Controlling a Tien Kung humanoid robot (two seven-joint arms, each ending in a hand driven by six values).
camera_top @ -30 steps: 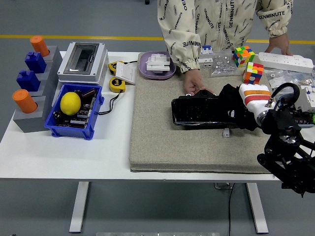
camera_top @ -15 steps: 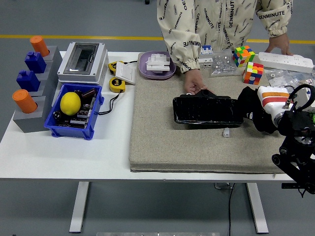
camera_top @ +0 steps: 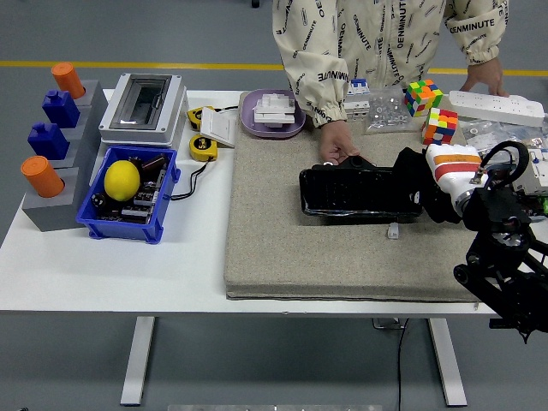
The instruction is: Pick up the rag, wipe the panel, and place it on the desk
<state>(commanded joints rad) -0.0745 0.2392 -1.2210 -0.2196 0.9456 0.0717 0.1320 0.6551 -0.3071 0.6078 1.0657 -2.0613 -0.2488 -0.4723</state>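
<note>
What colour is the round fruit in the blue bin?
Yellow; the lemon shows clearly in the head view.

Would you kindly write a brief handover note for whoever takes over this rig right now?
Right hand: shut on the black rag, pressing it on the right end of the black panel.
Left hand: out of view.
A person's hand steadies the panel's far edge on the mat.
Done: rag picked up, wiping under way.
Left: finish wiping, lay the rag on the desk.
</note>
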